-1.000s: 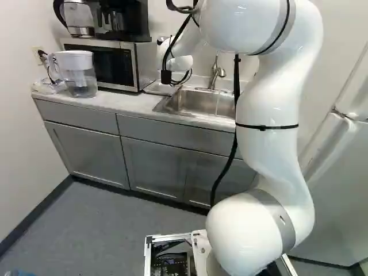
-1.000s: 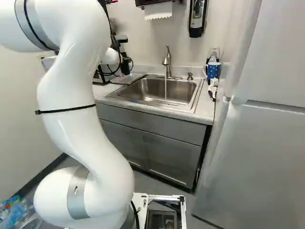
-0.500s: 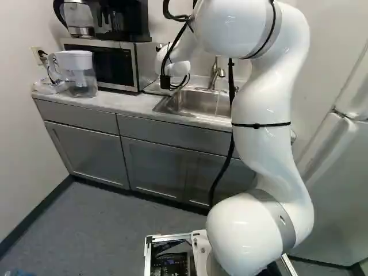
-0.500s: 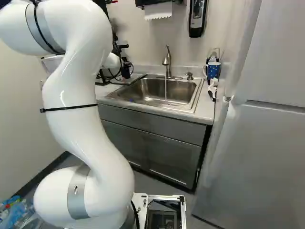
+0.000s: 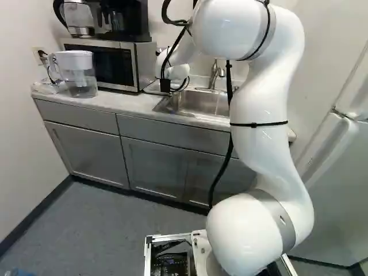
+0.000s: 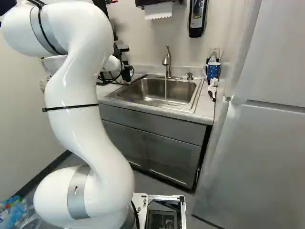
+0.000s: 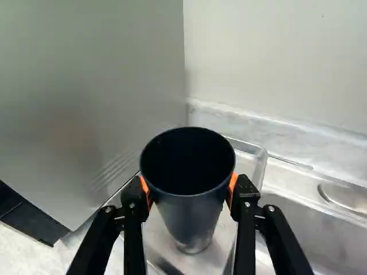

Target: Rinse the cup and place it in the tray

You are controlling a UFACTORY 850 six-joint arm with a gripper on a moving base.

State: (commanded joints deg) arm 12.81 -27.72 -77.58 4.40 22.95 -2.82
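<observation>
Wrist view: dark cup (image 7: 192, 215) held in the gripper (image 7: 189, 186), fingers parted by the cup's own width, one orange pad (image 7: 233, 186) against each side, just below the rim. High grip suits the taper, wider at the mouth, and leaves the foot free to land first. Mouth faces back toward the wrist, base points down to the metal tray (image 7: 261, 166), so the cup looks meant to stand upright there. Whether the base already touches the tray is hard to say from above; it sits within the tray's outline at least. Tray lies on the counter (image 6: 205, 107) between the microwave (image 5: 138, 66) and the sink (image 6: 143, 93), handy for a wet cup: drips should fall on metal or close to the basin. Thin stream of water (image 6: 165, 89) falls from the faucet (image 6: 167, 62), well clear of the cup; rinse probably done, placing the step in hand. Next: settle the base flat, then part the fingers evenly. Microwave wall stands close beside, so a wide opening or sideways drift might knock it or tip the cup.
</observation>
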